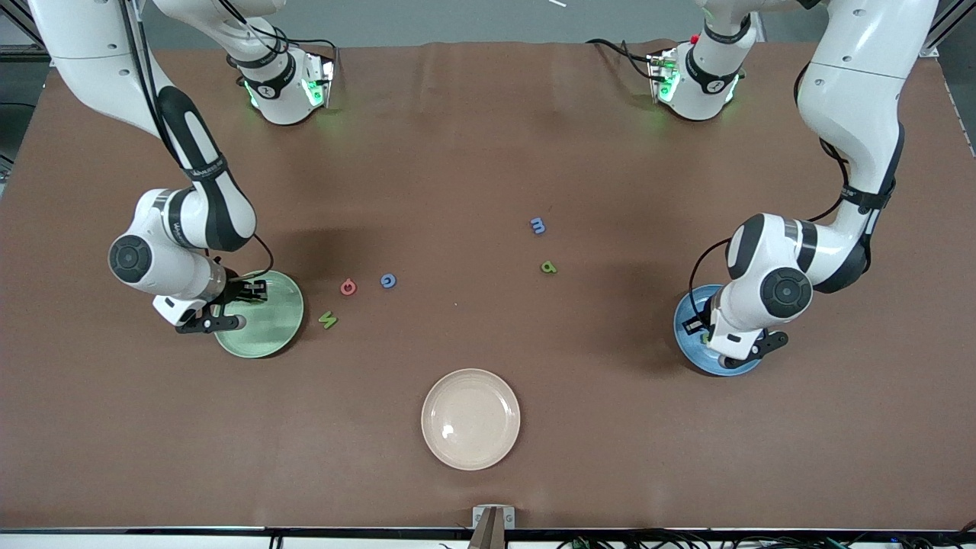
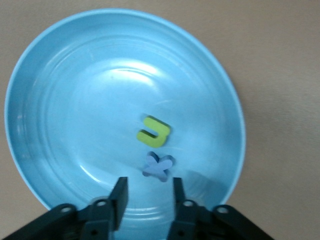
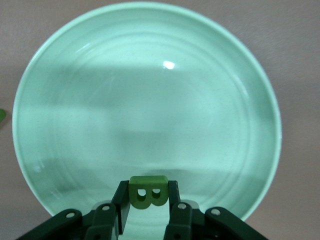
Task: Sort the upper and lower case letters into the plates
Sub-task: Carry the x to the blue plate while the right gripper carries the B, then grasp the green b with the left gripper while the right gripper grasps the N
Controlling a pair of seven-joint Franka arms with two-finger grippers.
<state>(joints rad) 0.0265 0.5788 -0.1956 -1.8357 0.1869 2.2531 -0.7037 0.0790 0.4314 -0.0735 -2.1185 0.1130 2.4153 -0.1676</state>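
The mint green plate (image 1: 276, 329) lies toward the right arm's end of the table. My right gripper (image 3: 148, 196) is over it, shut on a green letter B (image 3: 148, 191), and the plate (image 3: 150, 100) holds no letters. The blue plate (image 1: 688, 345) lies toward the left arm's end. My left gripper (image 2: 148, 192) is open and empty just above it. In the blue plate (image 2: 75, 100) lie a yellow-green letter (image 2: 154, 131) and a pale blue x (image 2: 158, 166). Loose on the table are a blue m (image 1: 538, 226), a green a (image 1: 548, 267), a red letter (image 1: 348, 287), a blue letter (image 1: 388, 280) and a green letter (image 1: 328, 319).
A cream-beige round plate (image 1: 470, 418) with nothing in it sits mid-table, nearer to the front camera than the letters. The red, blue and green letters lie close beside the green plate.
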